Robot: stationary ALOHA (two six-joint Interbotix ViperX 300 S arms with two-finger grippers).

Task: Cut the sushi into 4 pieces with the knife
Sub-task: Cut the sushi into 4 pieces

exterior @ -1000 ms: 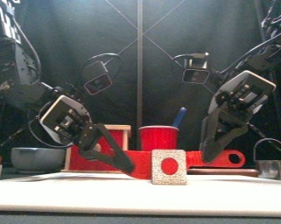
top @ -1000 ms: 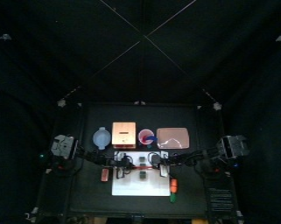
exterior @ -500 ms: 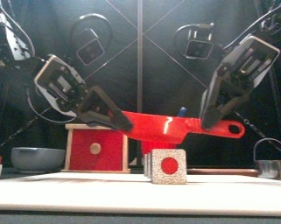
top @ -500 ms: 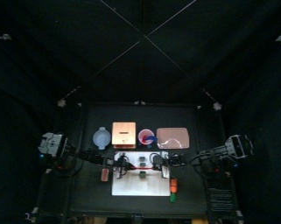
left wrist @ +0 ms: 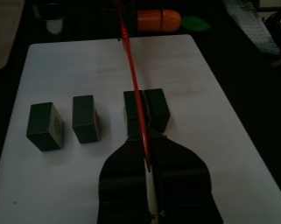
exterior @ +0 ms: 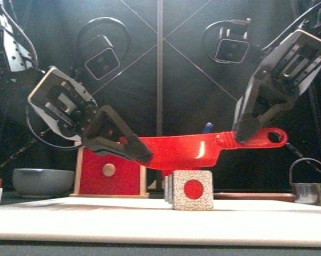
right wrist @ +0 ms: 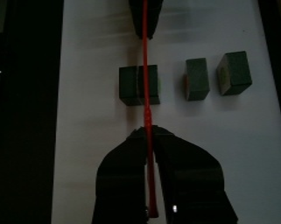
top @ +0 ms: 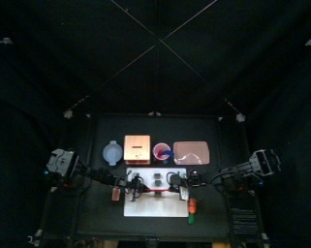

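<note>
A red toy knife [exterior: 190, 148] hangs level above the white cutting board [top: 155, 202], its handle end tilted a little higher. My left gripper [exterior: 127, 150] is shut on the blade end and my right gripper [exterior: 263, 128] is shut on the handle. On the board the dark green sushi [exterior: 191, 189] lies in three parts: one longer block [left wrist: 146, 115] right under the blade [left wrist: 129, 61] and two short blocks [left wrist: 87, 120] [left wrist: 43, 127] beside it. In the right wrist view the knife [right wrist: 145, 96] runs across the longer block [right wrist: 140, 85].
Behind the board stand a blue-grey bowl [top: 112, 152], a wooden box with a red drawer front [exterior: 109, 170], a red cup [top: 162, 151] with a blue knife [exterior: 207, 128] and a pink tray [top: 192, 152]. A metal pot [exterior: 310, 185] sits at the right. An orange and green toy [left wrist: 164, 17] lies off the board's end.
Both grippers have raised the red knife from down behind the front sushi block to just above its top. The handle end has risen more than the blade end.
</note>
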